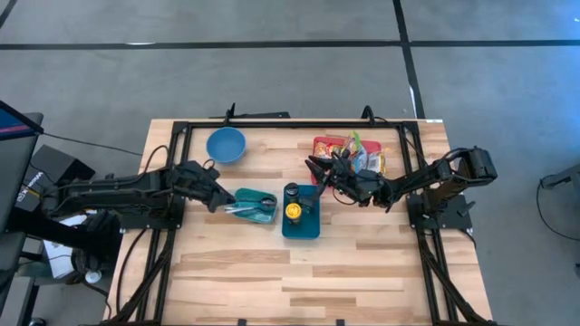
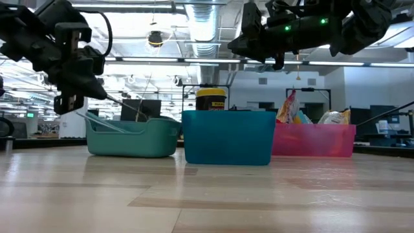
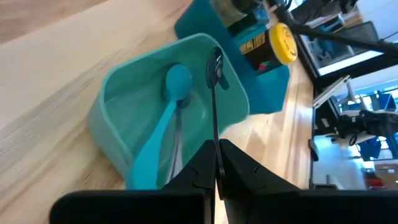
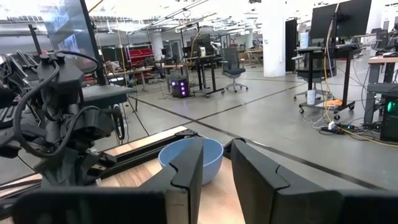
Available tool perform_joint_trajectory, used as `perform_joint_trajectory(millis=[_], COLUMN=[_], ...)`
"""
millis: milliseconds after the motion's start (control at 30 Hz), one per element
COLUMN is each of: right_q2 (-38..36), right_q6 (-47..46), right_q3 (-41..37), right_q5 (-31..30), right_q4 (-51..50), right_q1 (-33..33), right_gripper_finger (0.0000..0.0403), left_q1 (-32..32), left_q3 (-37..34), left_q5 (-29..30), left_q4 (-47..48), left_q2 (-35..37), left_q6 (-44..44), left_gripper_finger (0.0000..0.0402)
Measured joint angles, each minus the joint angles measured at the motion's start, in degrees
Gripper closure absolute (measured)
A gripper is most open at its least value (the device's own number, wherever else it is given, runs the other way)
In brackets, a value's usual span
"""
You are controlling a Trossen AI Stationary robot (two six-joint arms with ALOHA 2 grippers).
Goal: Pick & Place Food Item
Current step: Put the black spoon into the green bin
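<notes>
My left gripper [image 1: 220, 201] is shut on a thin metal spoon [image 3: 215, 93] at the left end of the teal bin [image 1: 256, 206]. A teal spoon [image 3: 163, 124] lies inside that bin. Just to its right, a blue bin [image 1: 303, 225] holds a yellow-lidded jar [image 1: 293, 213]. Food packets [image 1: 355, 152] lie in a pink tray [image 2: 314, 141] at the far right. My right gripper [image 1: 314, 168] hangs level above the table between the tray and the blue bin, pointing to the table's left. Its fingers [image 4: 186, 171] stand apart with nothing between them. My left gripper pinches the metal spoon's handle [image 3: 217, 152] between its two fingertips, near the handle's free end. The fingers slant down from the table's left and lie along the spoon. The spoon's bowl [image 3: 215, 64] reaches across the bin to its far rim; whether it rests there I cannot tell.
A blue bowl [image 1: 226, 144] stands at the far left of the table, ahead of my right gripper in its wrist view [image 4: 189, 155]. Black frame rails [image 1: 186, 136] run along the table's far, left and right sides. Bare wood [image 1: 299, 281] fills the near half.
</notes>
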State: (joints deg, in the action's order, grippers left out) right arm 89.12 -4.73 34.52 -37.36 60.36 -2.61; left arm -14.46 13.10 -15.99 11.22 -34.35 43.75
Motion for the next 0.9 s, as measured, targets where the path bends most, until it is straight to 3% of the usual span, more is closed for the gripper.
perform_joint_trajectory(millis=[400, 900], right_q2=[0.00, 0.00], right_q6=[0.04, -0.24], right_q3=[0.00, 0.00], right_q5=[0.00, 0.00], right_q4=[0.01, 0.04], right_q1=[0.00, 0.04], right_gripper_finger=[0.0323, 0.0324], left_q1=[0.00, 0.02], left_q3=[0.00, 0.00], left_q5=[-0.10, -0.46], left_q4=[7.24, 6.85], left_q2=[1.68, 1.68], left_q6=[3.23, 5.17], left_gripper_finger=[0.0400, 0.0395])
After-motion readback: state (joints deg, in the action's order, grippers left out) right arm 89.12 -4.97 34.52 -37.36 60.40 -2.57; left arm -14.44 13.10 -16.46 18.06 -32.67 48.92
